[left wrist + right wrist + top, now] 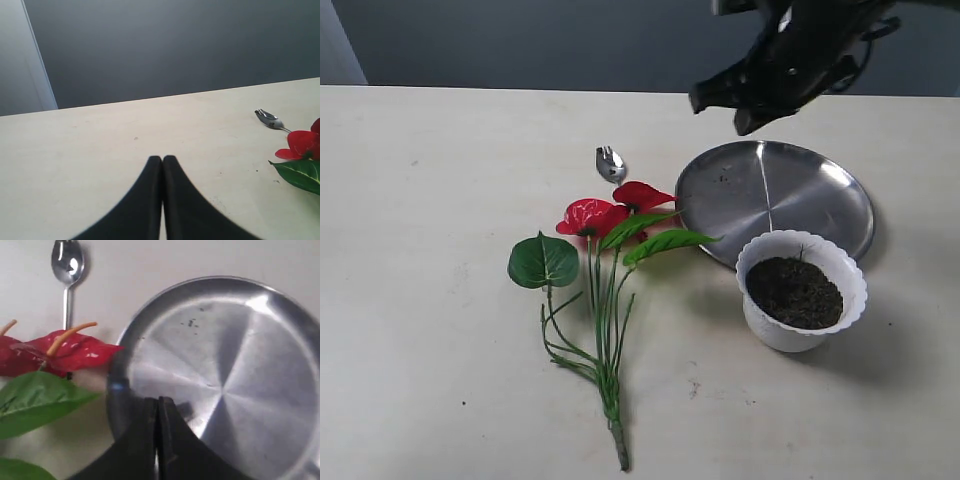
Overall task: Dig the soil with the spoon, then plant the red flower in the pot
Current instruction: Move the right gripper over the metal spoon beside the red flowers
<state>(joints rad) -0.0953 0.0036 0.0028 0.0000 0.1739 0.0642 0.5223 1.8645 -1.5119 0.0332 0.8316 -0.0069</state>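
Observation:
The white scalloped pot (801, 290) stands at the front right, filled with dark soil (794, 292). The red flower (605, 215) lies flat on the table, blooms toward the back, stem toward the front edge; its blooms also show in the right wrist view (65, 352) and the left wrist view (302, 142). The small silver spoon (610, 163) (67, 270) (270, 119) lies just behind the blooms, its handle partly under them. My right gripper (720, 108) (158, 401) hangs shut and empty above the steel plate's far-left rim. My left gripper (162, 159) is shut, empty, high over bare table.
A flat round steel plate (720, 185) (280, 365) lies behind the pot, touching or nearly touching it. The flower's green leaves (544, 262) spread to the left and right. A dark wall runs behind the table's far edge.

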